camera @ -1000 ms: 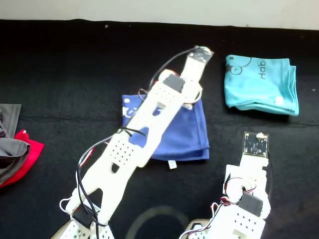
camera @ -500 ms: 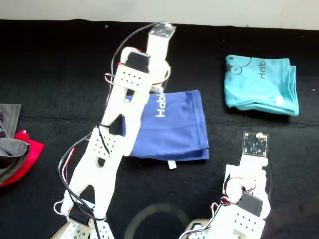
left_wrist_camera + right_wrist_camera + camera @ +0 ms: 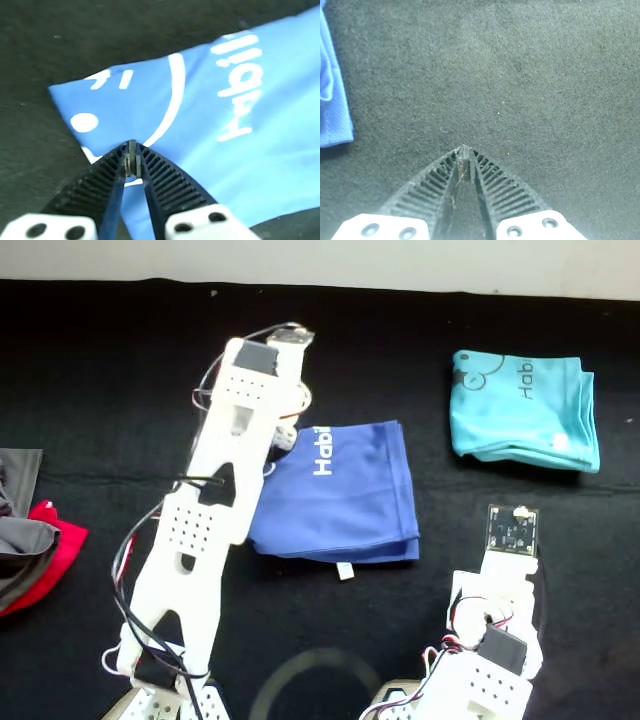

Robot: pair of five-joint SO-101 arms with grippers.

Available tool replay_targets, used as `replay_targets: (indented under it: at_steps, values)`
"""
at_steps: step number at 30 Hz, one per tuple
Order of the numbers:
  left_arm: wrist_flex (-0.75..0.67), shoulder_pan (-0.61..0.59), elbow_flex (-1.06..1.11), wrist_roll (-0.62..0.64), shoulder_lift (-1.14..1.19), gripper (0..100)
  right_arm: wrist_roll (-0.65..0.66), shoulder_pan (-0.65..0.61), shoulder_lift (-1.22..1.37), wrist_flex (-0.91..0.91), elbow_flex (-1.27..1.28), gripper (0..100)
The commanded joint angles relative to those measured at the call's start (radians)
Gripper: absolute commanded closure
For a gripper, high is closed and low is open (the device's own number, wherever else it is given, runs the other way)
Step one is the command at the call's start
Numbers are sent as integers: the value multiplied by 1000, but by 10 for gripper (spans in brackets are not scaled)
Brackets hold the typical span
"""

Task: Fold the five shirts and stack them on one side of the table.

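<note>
Folding looks done on blue shirt: it lies flat as a neat rectangle mid-table, print up. L gripper hangs low over that shirt's printed corner, on its left side. Its jaws are pinched together w/ no cloth visibly between them. It's prob. placed there to lift and move the edge, tho that's a guess. R gripper is likewise closed, tips meeting. It's parked over bare black table just right of blue shirt's near edge, apparently to leave L arm room. Right of blue shirt & farther back, apart from it, sits cyan shirt, also folded, likely the stack spot. Well left of blue shirt waits grey/red heap, unfolded. Next, blue shirt needs carrying onto cyan shirt.
</note>
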Motion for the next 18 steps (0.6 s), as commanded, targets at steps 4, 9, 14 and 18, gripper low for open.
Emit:
replay_targets:
  at_steps: [4, 9, 14, 18]
  values:
    - [-54, -125, -1, 2, 22, 992, 3, -10, -8, 1, 110, 991]
    - [-46, -140, -47, 6, 54, 992, 3, -10, -8, 1, 110, 991]
    - [-46, -139, -107, 6, 47, 992, 3, -10, -8, 1, 110, 991]
    - [9, -124, -228, 11, 47, 992, 3, -10, -8, 1, 110, 991]
